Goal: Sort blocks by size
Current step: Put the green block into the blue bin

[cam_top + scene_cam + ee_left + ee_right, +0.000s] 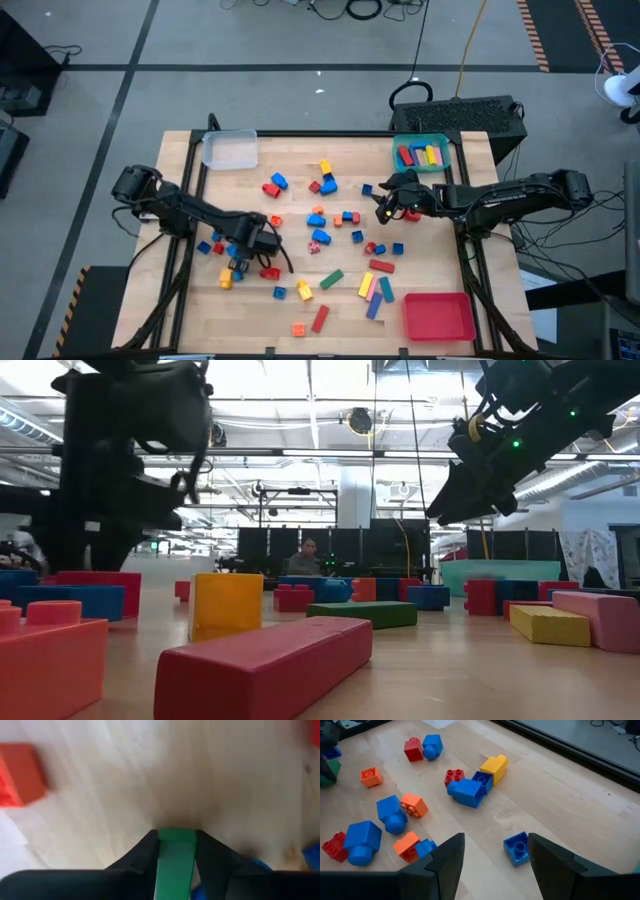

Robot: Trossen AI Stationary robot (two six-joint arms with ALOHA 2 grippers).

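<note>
Many small blocks in red, blue, yellow, orange and green lie scattered over the wooden table (300, 175). My left gripper (244, 244) stands at the near left among some of them, pointing down and shut on a green block (175, 857). In the high view the gripper hides that block. My right gripper (386, 206) hovers open at the far right, slanting down, with nothing between its fingers (447, 857). A blue square block (516, 847) lies on the table just beyond its fingertips. My left gripper pinches the green block between its two fingers, which lie on two opposite sides (161, 851) of it. The fingers come from above, pointing down. Whether the block's lower end rests on the table, I cannot tell.
A clear tray (230, 150) stands at the far left. A teal tray (421, 140) holding several blocks stands at the far right. A red tray (438, 316) stands at the near right. Long bars (376, 288) lie near the red tray. An orange block (20, 775) lies close to the left gripper.
</note>
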